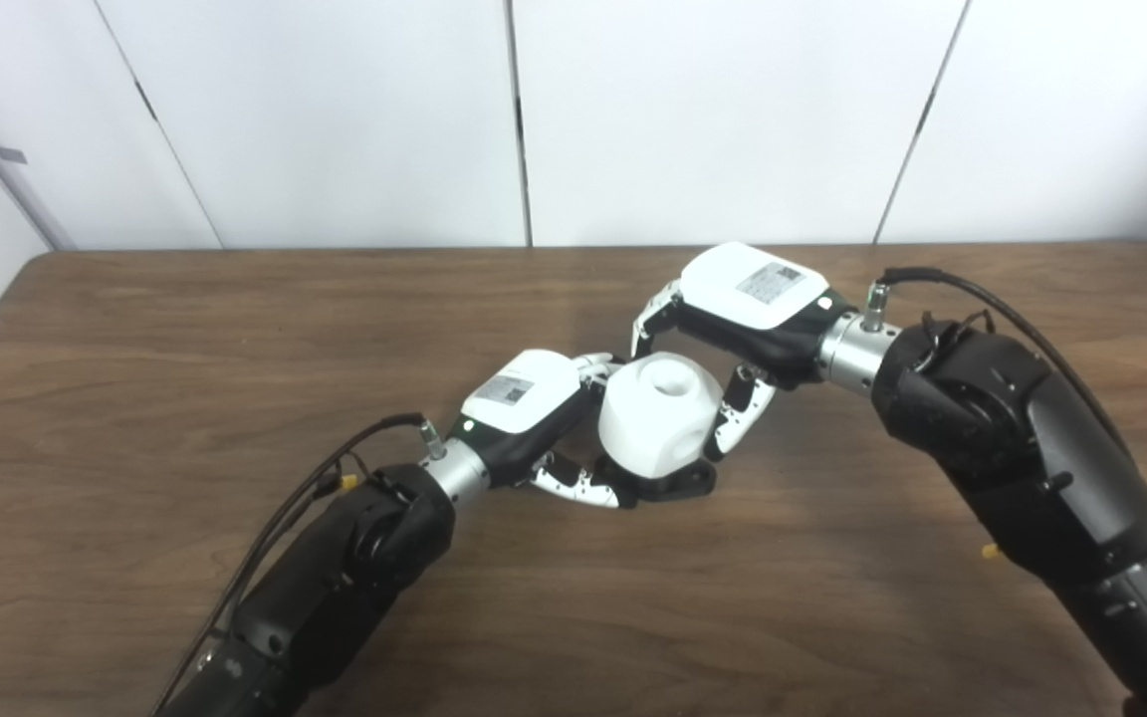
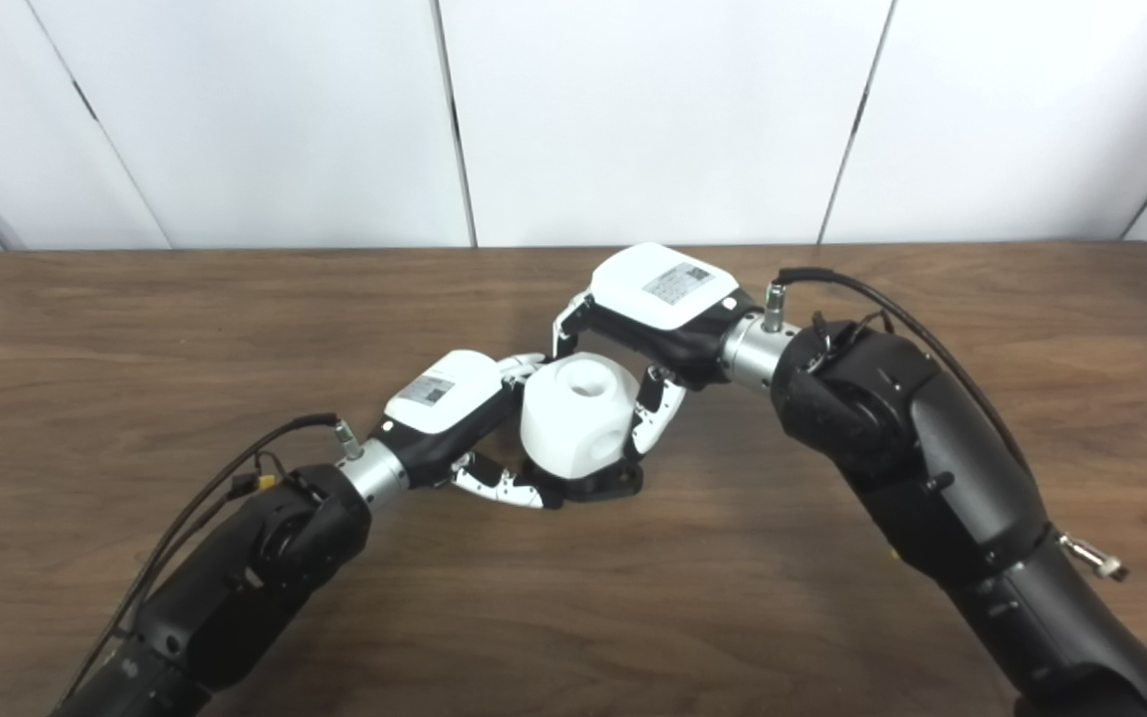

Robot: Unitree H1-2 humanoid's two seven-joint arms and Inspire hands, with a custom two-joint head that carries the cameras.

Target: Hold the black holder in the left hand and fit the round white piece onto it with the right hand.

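Observation:
A round white piece (image 1: 655, 413) with a hole in its top sits on a black holder (image 1: 678, 483) at the middle of the table. My left hand (image 1: 534, 418) comes in from the left, its fingers wrapped around the holder's base under the white piece. From the right, my right hand (image 1: 743, 324) reaches over, fingers and thumb set against the far and right sides of the white piece (image 2: 575, 418). Most of the holder (image 2: 611, 483) is hidden beneath the white piece and the fingers.
The brown wooden table (image 1: 185, 339) spreads to both sides, with white wall panels (image 1: 335, 119) behind its far edge. Both black forearms cross the near half of the table.

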